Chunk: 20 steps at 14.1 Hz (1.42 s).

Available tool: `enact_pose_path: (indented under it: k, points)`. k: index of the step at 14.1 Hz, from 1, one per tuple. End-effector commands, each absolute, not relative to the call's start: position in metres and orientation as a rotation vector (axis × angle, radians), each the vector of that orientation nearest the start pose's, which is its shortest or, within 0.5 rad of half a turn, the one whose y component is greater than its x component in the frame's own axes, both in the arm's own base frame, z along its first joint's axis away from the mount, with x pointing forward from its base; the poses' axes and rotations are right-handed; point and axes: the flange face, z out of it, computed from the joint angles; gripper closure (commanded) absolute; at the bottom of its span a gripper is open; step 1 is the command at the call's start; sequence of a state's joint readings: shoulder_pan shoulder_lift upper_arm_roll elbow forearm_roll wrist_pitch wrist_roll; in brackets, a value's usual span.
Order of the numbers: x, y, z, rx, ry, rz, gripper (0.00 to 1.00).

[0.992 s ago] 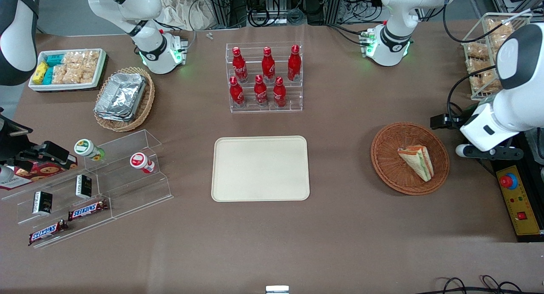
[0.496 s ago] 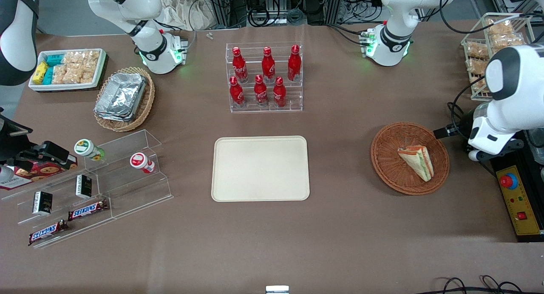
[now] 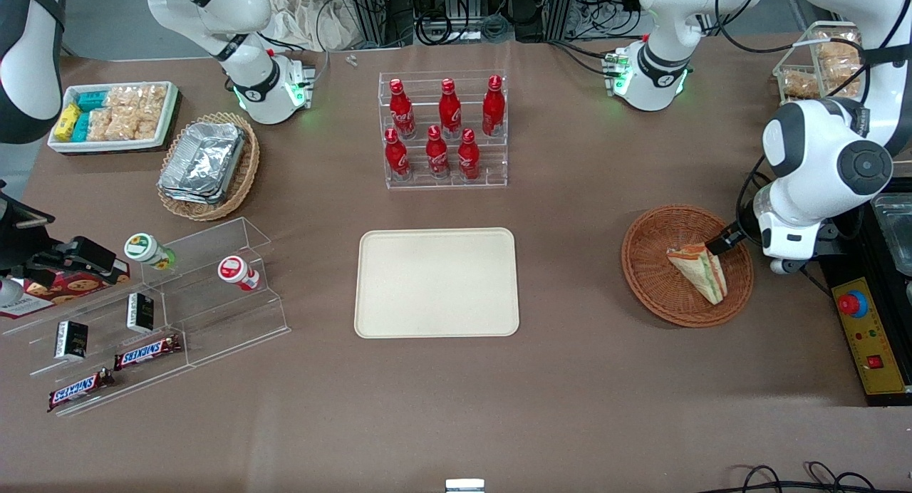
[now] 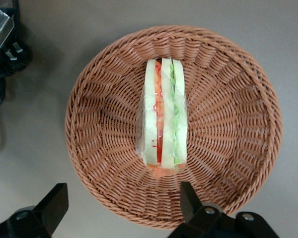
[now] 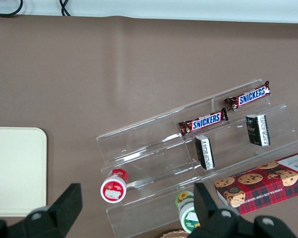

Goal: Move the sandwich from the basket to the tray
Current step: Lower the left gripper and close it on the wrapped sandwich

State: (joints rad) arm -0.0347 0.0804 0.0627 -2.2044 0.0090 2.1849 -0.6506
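The sandwich [image 3: 698, 271], a clear-wrapped wedge with green and orange filling, lies in the round reddish-brown wicker basket [image 3: 652, 265] toward the working arm's end of the table. My left gripper [image 3: 727, 238] hovers over the basket's rim, close beside the sandwich's blunt end. In the left wrist view the sandwich [image 4: 164, 114] stands on edge in the basket [image 4: 104, 124]. The gripper [image 4: 121, 203] is open, its black fingertips [image 4: 191, 196] spread wide above the rim with nothing between them. The cream tray [image 3: 437, 282] lies bare at the table's middle.
A clear rack of red bottles [image 3: 443, 130] stands farther from the front camera than the tray. A yellow box with a red stop button [image 3: 866, 336] sits beside the basket. A wire snack basket [image 3: 819, 65], a foil-tray basket [image 3: 206, 165] and acrylic shelves [image 3: 142, 315] line the table's ends.
The left arm has swung in from beside the basket, carrying the gripper from outside the rim to above it, next to the sandwich. The sandwich has not moved.
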Motion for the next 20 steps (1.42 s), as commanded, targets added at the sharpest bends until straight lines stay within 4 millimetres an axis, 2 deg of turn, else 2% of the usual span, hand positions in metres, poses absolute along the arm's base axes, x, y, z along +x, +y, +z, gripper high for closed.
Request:
enact_pose_path:
  k: [1,6,8,20]
  points:
    - [0.531,0.011,0.317,-2.867,-1.146,0.106,0.0]
    - [0.535,0.007,0.295,-2.84,-1.195,0.111,0.0]
    - [0.535,0.002,0.291,-2.842,-1.193,0.109,0.0]
    - [0.535,0.005,0.268,-2.833,-1.196,0.122,0.0]
